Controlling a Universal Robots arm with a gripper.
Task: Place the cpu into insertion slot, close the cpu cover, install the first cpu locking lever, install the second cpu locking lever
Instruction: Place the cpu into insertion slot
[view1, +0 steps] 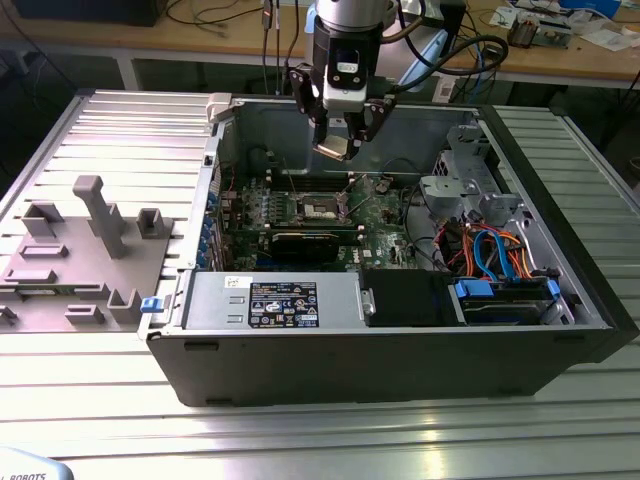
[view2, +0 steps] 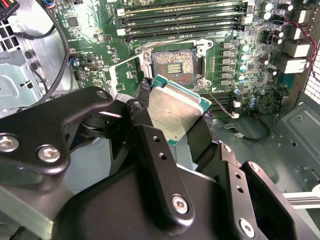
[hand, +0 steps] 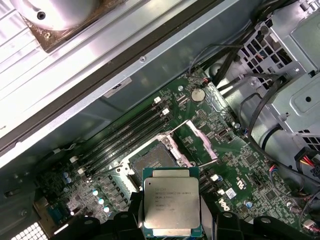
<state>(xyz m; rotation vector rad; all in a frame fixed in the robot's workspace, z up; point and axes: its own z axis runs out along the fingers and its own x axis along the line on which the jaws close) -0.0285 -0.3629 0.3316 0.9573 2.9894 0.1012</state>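
Observation:
My gripper (view1: 340, 140) is shut on the cpu (view1: 334, 150), holding it tilted in the air over the open computer case. In both wrist views the cpu (view2: 175, 107) (hand: 171, 205) shows its pale metal face between the black fingers (view2: 150, 140). The insertion slot (view1: 322, 208) lies below on the green motherboard, uncovered, its dark centre bare (view2: 173, 64) (hand: 150, 161). Beside the slot, the cpu cover (hand: 209, 148) stands swung open. A thin wire lever (view2: 125, 61) sticks out from the slot's side, unlatched.
A grey labelled power-supply box (view1: 280, 300) fills the case's near side. A drive cage with blue and orange cables (view1: 500, 260) sits at the exterior view's right. Long memory slots (view2: 180, 20) run beside the socket. A grey fixture tray (view1: 80, 260) lies outside the case.

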